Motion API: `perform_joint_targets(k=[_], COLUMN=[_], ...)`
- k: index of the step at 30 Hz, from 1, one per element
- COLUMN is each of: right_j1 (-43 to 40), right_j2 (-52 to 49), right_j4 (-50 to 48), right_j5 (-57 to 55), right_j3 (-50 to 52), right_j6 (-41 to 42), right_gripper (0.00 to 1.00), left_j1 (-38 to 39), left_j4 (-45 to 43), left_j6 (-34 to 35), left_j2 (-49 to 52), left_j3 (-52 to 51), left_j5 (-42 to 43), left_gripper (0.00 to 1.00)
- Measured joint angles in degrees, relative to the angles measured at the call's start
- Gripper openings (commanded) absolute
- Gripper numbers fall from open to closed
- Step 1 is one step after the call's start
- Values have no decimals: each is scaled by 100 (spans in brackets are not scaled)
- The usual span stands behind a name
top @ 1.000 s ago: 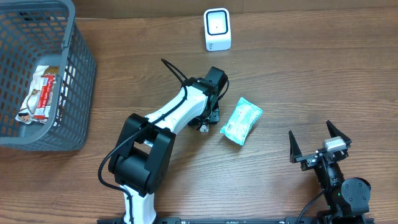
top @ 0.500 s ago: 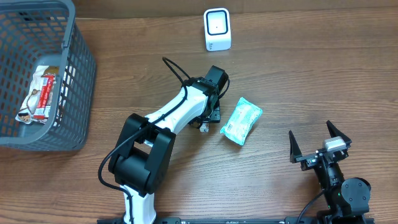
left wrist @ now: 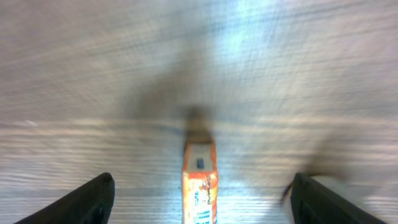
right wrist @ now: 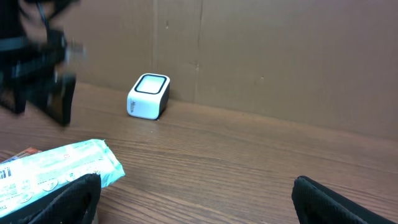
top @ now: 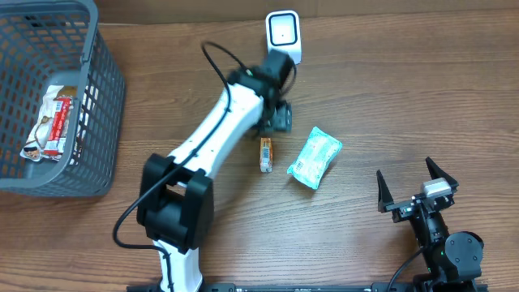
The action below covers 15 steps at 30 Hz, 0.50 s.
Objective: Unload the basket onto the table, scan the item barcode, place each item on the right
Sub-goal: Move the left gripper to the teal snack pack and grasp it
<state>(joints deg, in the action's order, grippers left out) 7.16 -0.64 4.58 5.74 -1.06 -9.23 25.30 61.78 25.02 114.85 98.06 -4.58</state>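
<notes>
Lying flat on the brown wooden bench (top: 405,97), the small orange rectangular packet (top: 265,154) sits just left of a mint-green plastic pouch (top: 315,158), apart from it and well short of the white box-shaped barcode scanner (top: 283,36) at the far edge. The overhead view puts the left end effector (top: 276,118) between packet and scanner, its black body hiding its fingers. The blurred left wrist view supplies what that hides: the fingers (left wrist: 93,199) stand wide at either lower corner, with the packet (left wrist: 199,186) alone on the wood between them, touching neither. The right end effector (top: 415,186) rests near the bench's front right, spread wide and holding nothing. Its wrist camera looks low across the bench and catches the pouch's printed end (right wrist: 56,165) and the scanner's side (right wrist: 148,96) against a cardboard wall, and a bit of the orange packet behind the pouch. Only the overhead view shows the grey plastic mesh basket (top: 97,97) at far left, holding a red-and-white wrapper (top: 50,126).
</notes>
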Motion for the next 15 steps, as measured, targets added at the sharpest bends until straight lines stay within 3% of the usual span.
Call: perform_joint_targets(k=[6,10,15], right_j1=[0,0,0], right_j2=[2,2,2], right_j4=[-2,0,0], right_j5=[-2,0,0], right_j3=[0,0,0], right_j6=[-2,-2,0], right_gripper=[100,100,100], left_j1=[-304,-254,-37], left_j4=[409,520,511], left_j6=[-549,-1290,-1943], left_j2=[-127,-160,-160], left_j3=[815,787,494], left_j5=[728,1718,2479], left_gripper=[82,88,87])
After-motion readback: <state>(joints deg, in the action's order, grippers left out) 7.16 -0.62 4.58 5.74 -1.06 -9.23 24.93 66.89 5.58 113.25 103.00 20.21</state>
